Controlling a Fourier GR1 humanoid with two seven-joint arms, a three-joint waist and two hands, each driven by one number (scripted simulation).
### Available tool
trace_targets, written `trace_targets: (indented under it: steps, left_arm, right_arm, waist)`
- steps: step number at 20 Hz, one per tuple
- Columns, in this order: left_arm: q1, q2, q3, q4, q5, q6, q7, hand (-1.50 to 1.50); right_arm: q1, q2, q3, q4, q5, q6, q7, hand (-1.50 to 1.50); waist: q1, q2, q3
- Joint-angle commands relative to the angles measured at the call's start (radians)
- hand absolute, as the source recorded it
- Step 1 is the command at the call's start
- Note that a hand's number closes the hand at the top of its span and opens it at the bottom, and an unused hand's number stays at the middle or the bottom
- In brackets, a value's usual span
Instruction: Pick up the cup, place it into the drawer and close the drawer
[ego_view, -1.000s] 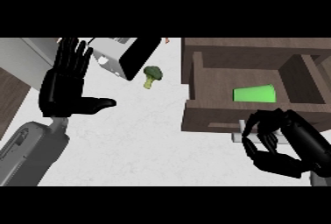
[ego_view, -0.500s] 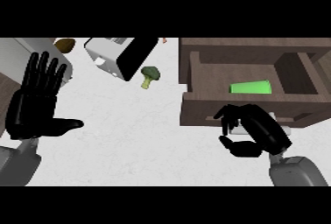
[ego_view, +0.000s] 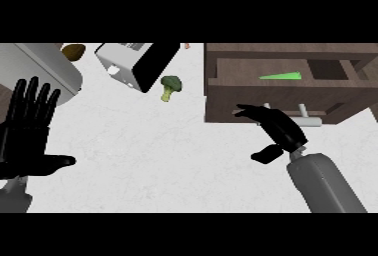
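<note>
Moved forward since before, right robot hand (ego_view: 275, 127) touches drawer (ego_view: 251, 107) front, fingers spread.

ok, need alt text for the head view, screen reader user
The green cup lies inside the open wooden drawer while the right hand presses against the drawer's front, beside its handle. The left hand rests open at the left edge; a broccoli floret lies on the white counter.

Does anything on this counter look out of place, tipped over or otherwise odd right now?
Only small things. The green cup lies on its side inside the open drawer, not upright. A piece of broccoli sits loose on the bare counter beside the toaster. Nothing looks spilled or broken.
</note>
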Motion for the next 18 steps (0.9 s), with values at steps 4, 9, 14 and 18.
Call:
trace_targets:
  steps: [4,9,14,18]
  left_arm:
    - [0.004,0.008,0.088,0.04,0.002,-0.098,0.023,-1.5]
    - [0.038,-0.047,0.078,0.053,-0.034,-0.127,-0.012,-1.5]
    - [0.055,0.02,0.117,-0.022,0.032,-0.164,0.095,-1.5]
    - [-0.007,-0.05,0.095,0.127,-0.052,-0.191,-0.015,-1.5]
  right_arm:
    - [-0.265,0.067,-0.087,0.388,0.024,-0.058,-0.064,-1.5]
    - [-0.401,0.048,-0.176,0.615,-0.02,-0.06,-0.173,-1.5]
    - [-0.499,-0.027,-0.208,0.811,0.001,-0.065,-0.26,-1.5]
    - [-0.557,-0.031,-0.229,0.889,0.004,-0.087,-0.269,-1.5]
  waist:
    - [0.006,0.003,0.0]
    - [0.013,0.006,0.001]
    - [0.04,0.013,0.002]
    - [0.039,0.024,0.001]
